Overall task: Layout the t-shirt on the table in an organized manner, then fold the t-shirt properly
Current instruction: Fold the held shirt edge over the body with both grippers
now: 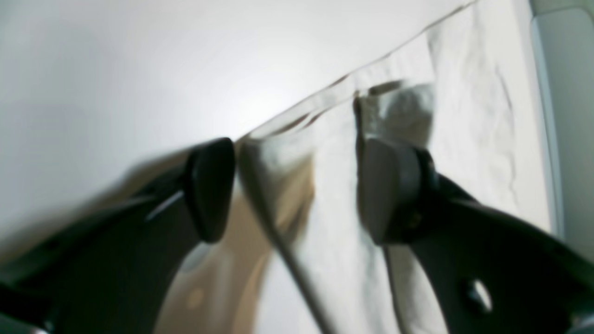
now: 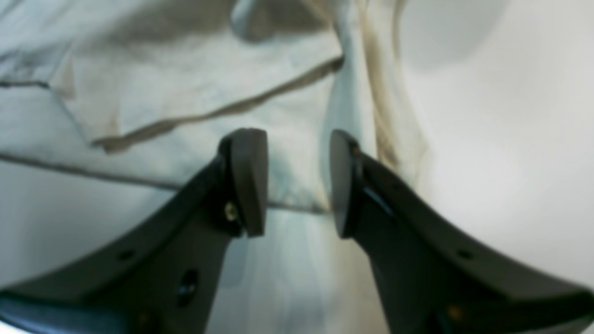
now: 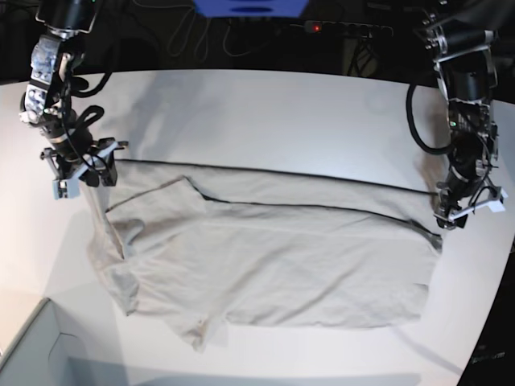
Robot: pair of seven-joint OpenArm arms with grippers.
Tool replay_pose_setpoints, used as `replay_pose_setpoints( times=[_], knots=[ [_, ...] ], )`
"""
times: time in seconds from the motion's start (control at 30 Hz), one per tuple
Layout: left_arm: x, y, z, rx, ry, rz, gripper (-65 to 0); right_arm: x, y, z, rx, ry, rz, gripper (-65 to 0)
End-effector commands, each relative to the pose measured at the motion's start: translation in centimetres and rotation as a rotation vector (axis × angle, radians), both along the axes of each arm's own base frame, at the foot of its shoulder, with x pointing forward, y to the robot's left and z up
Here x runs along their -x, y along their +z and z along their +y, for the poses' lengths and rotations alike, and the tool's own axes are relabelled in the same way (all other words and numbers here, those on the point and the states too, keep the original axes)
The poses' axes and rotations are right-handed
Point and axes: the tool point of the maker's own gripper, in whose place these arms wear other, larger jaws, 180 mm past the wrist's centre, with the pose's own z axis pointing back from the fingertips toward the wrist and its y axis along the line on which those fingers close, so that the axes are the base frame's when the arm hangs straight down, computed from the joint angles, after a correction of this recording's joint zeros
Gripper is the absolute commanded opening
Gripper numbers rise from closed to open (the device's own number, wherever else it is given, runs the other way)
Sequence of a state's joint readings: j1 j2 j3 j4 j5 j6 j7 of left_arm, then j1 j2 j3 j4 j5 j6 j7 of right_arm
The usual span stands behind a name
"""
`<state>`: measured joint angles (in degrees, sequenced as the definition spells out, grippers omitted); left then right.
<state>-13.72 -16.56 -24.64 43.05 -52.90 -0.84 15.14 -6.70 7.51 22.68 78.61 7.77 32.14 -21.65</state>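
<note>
The light grey-beige t-shirt (image 3: 273, 257) lies spread across the white table (image 3: 265, 112), with a sleeve folded over at its upper left. My right gripper (image 3: 87, 174) is at the shirt's upper left corner. In the right wrist view (image 2: 298, 183) its pads stand a little apart, with shirt cloth (image 2: 185, 93) running between and under them. My left gripper (image 3: 447, 219) is at the shirt's upper right corner. In the left wrist view (image 1: 297, 190) its fingers are wide apart over the shirt's edge (image 1: 464, 116), with a raised fold between them.
A pale grey box corner (image 3: 36, 354) sits at the front left. Cables and a blue object (image 3: 249, 8) lie beyond the table's far edge. The table's curved edge (image 3: 503, 265) runs close behind my left gripper.
</note>
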Motion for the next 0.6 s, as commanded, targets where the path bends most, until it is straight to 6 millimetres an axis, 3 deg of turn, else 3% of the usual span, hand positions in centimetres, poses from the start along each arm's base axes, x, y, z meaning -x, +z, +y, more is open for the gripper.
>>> replay_pose_setpoints(
  times=[0.0,0.17,0.23,0.27,0.5,0.57],
  knots=[
    [-0.7,1.0,0.7,-0.013,0.003,-0.022,-29.6,-0.8,1.2,-0.3,0.003,0.005,-0.049,-42.2],
    [-0.9,1.1,0.7,-0.011,0.004,-0.025,-62.9,-0.3,0.5,-0.4,-0.003,0.001,-0.026,-42.0],
    [-0.9,1.1,0.7,-0.009,0.001,-0.023,-65.0,-0.6,0.0,-0.5,-0.013,-0.007,-0.014,-42.0],
    [-0.9,1.1,0.7,-0.009,0.001,-0.023,-62.8,-0.9,-0.2,-0.9,-0.018,-0.018,-0.011,-42.0],
    [0.3,0.1,0.7,-0.01,0.0,0.004,-65.0,-0.9,-0.3,-6.4,-0.004,-0.206,-0.011,-41.9],
    [0.4,0.0,0.7,-0.011,0.0,0.005,-65.0,-1.0,-0.2,-6.4,0.004,-0.196,-0.01,-40.3]
  ],
)
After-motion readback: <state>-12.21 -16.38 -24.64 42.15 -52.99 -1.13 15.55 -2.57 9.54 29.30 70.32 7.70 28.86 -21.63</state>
